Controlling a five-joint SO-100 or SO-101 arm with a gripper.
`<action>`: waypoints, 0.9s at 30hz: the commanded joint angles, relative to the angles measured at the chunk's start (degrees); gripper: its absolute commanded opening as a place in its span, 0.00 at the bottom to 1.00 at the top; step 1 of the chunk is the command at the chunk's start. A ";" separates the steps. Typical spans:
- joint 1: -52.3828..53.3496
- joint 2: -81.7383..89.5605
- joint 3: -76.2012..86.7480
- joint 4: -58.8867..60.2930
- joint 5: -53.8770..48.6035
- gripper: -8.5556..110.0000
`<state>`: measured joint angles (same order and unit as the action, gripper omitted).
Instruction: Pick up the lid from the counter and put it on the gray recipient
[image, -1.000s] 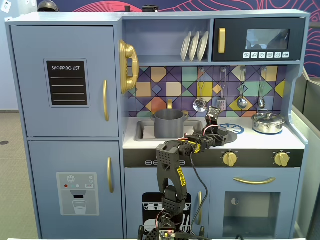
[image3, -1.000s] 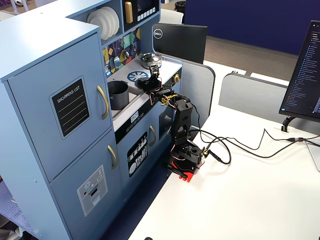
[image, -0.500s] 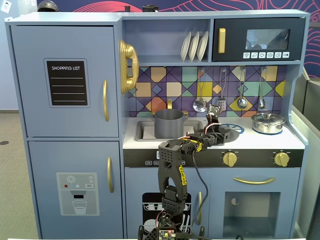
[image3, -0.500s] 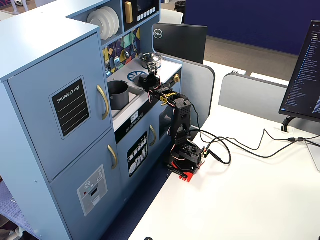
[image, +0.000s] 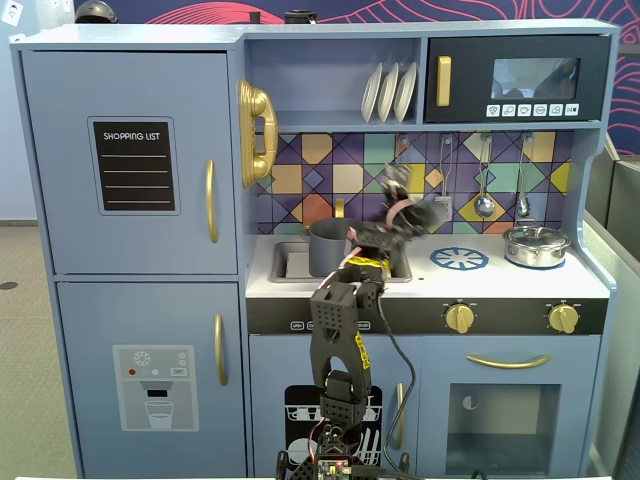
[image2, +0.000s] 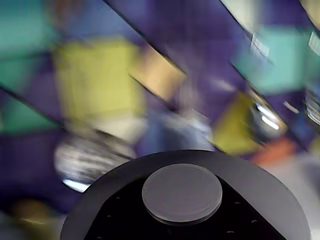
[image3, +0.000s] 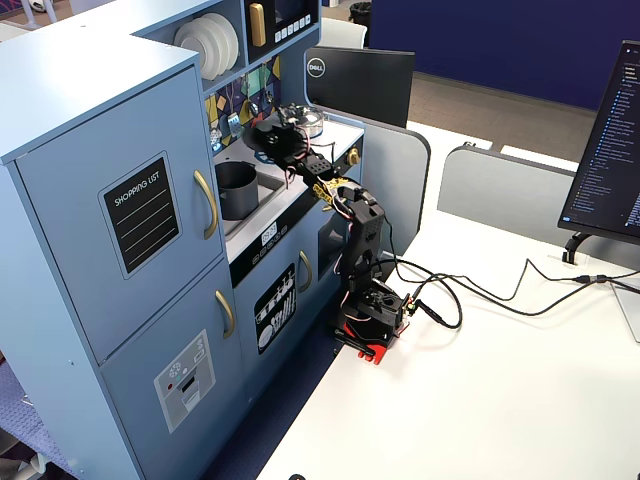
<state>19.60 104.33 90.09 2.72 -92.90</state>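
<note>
Gripping the lid (image2: 182, 192), the claw (image3: 262, 135) hangs clear above the counter (image: 600, 283).

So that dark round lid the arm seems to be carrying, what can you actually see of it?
The lid is a flat, matte dark-gray disc with a paler round knob at its center, plastic or painted metal by its look. The wrist view shows it close up, filling the lower frame against the blurred tiled wall. In a fixed view it sits lifted off the counter, in the gripper, right of the gray pot and not touching it.
</note>
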 joint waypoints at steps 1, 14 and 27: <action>-6.59 9.32 -6.94 6.86 0.88 0.07; -18.19 19.60 5.01 13.18 4.39 0.07; -18.63 16.08 9.67 10.28 5.45 0.07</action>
<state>1.23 120.32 100.81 15.38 -88.07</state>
